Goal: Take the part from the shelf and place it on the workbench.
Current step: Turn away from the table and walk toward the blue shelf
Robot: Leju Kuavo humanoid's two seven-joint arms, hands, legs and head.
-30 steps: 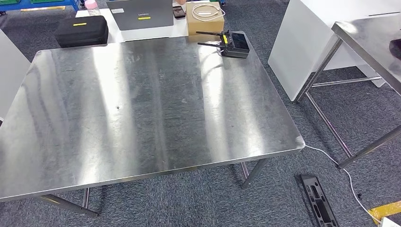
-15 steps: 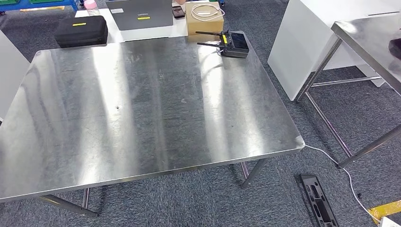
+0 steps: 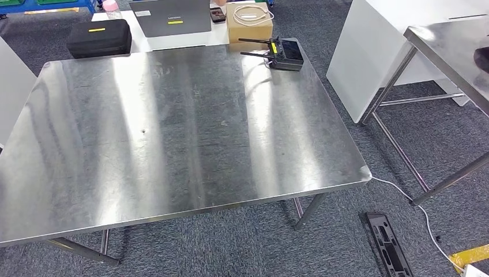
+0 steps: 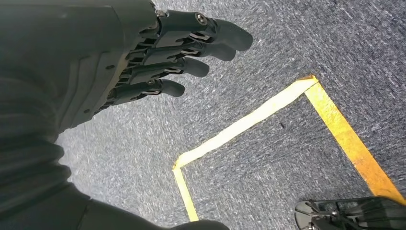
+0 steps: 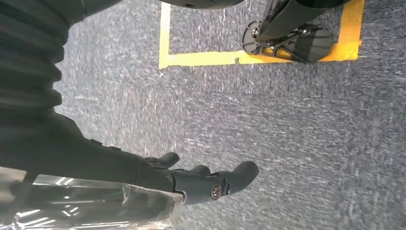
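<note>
Steel, brushed and streaked with glare, makes up the wide rectangular tabletop (image 3: 173, 127) in the head view. A black remote controller with two antennas (image 3: 282, 53) sits near its far right corner, antennas pointing left. Beyond the far edge, on a white surface, lie a black zip case (image 3: 99, 37), a grey laptop (image 3: 172, 16) and a brown cardboard box with a coiled white cable on top (image 3: 249, 23). A second steel table (image 3: 450, 46) stands well apart to the right. A black moulded tray (image 3: 389, 242) lies on the blue-grey carpet (image 3: 357, 242) near the tabletop's right front leg.

Both wrist views look down at the same carpet, marked with yellow floor tape (image 4: 249, 120).

The left hand (image 4: 158, 62) holds nothing. Its dark fingers (image 4: 210, 45) reach out nearly straight, side by side.

The right wrist view shows the dark part in shiny clear wrapping (image 5: 95, 206), which the head view does not. It shows at the right hand (image 5: 191, 179), which is open. The fingers (image 5: 239, 175) stretch out past its end, and they clamp nothing. As far as it shows, its long axis runs along the hand, from the wrist toward the fingertips. The rest is cut off at the picture's edge.
</note>
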